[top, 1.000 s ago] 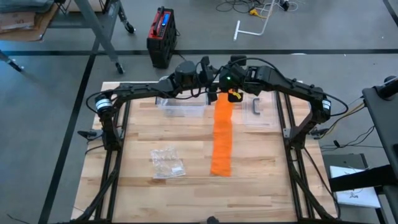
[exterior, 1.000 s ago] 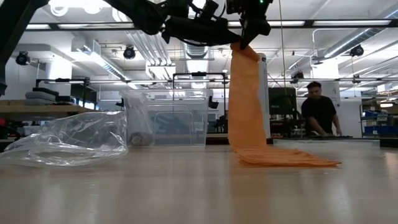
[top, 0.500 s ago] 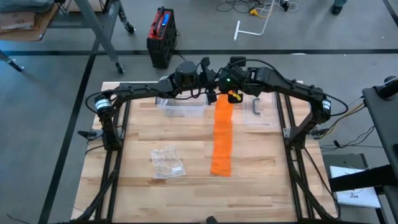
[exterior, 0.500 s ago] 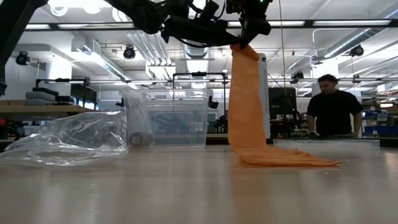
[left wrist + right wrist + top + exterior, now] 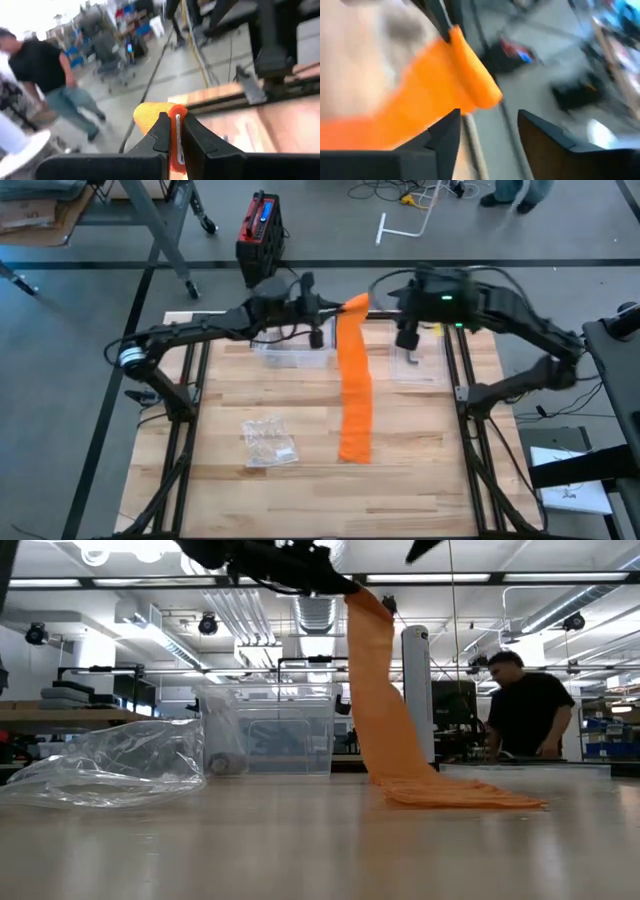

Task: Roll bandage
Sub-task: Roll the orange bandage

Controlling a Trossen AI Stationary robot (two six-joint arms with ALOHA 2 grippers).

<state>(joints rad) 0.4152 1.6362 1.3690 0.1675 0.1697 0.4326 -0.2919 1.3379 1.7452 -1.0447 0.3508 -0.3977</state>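
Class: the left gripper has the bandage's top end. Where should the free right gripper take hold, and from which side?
Likely the hanging strip of the bandage just below the left gripper, coming from the right gripper's own side with jaws across its thin flat faces; the lower end lies slack on the table.

The bandage (image 5: 355, 395) is lying down the middle of the table (image 5: 420, 470), its far end rising to the left gripper (image 5: 337, 316) above the back edge. A plastic bag (image 5: 268, 442) is sitting to its left, nearer the front. A clear bin (image 5: 291, 352) is standing behind the bag, while the right gripper (image 5: 406, 338) is hanging to the bandage's right.
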